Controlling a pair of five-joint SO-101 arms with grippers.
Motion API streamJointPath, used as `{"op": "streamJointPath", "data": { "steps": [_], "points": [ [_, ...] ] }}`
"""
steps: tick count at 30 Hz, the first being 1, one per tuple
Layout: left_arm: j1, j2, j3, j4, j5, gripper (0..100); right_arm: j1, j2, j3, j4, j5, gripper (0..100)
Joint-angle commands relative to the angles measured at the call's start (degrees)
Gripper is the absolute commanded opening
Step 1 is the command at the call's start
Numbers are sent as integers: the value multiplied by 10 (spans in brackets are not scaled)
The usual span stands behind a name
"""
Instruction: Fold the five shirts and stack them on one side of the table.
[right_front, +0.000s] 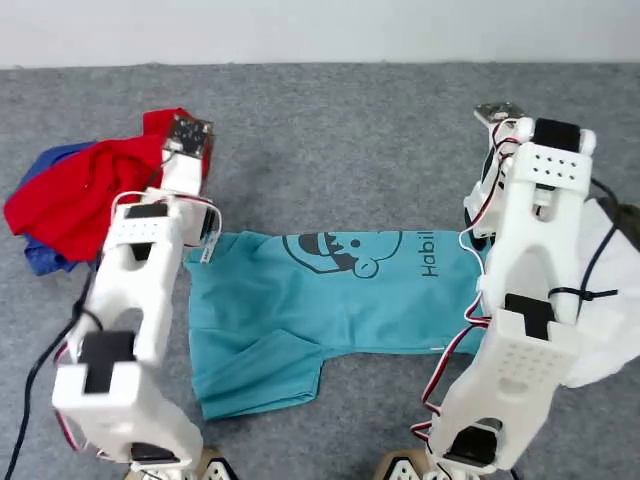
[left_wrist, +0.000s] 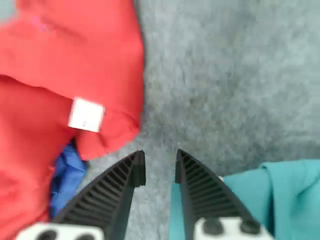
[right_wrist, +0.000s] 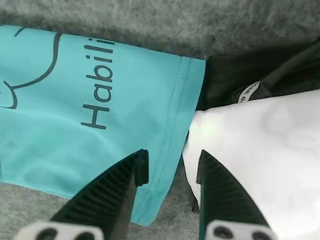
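A teal shirt (right_front: 330, 300) lies spread flat across the middle of the grey counter (right_front: 340, 130), between the two arms. One sleeve sticks out past the near edge. Dark lettering (right_wrist: 97, 82) runs along its chest toward the hem, next to a dark line drawing (right_front: 345, 255).

On the left side of the counter a red shirt (right_front: 90, 190) is bunched on top of a blue shirt (right_front: 45, 255). A small white tag (left_wrist: 86, 115) is sewn to the red one, and its print is too faint to make out.

On the right a white shirt (right_wrist: 260, 150) sits just beside the teal hem. A dark garment (right_wrist: 240, 75) lies behind it with a white label (right_wrist: 247, 92) whose print is too small to tell.

The left gripper (left_wrist: 160, 167) hangs over bare counter between the red shirt and a corner of the teal one. Its jaws are a narrow gap apart and hold nothing.

The right gripper (right_wrist: 172, 167) hangs above the line where the teal hem meets the white shirt. Its jaws are parted somewhat wider and are also empty.
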Motion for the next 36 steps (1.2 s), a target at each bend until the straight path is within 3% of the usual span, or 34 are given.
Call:
{"op": "streamJointPath", "data": {
  "steps": [1, 10, 26, 36],
  "points": [
    [-2, 27, -53, 53, 5, 111, -3, -44, -2, 24, -6, 166],
    [-16, 49, -80, 120, -33, 111, -6, -44, -2, 24, -6, 165],
    [-147, 60, -105, 151, -39, 83, -20, -43, -2, 24, -6, 165],
    [-48, -40, -309, 490, 4, 86, -24, -43, -2, 24, -6, 165]
  ]
}}
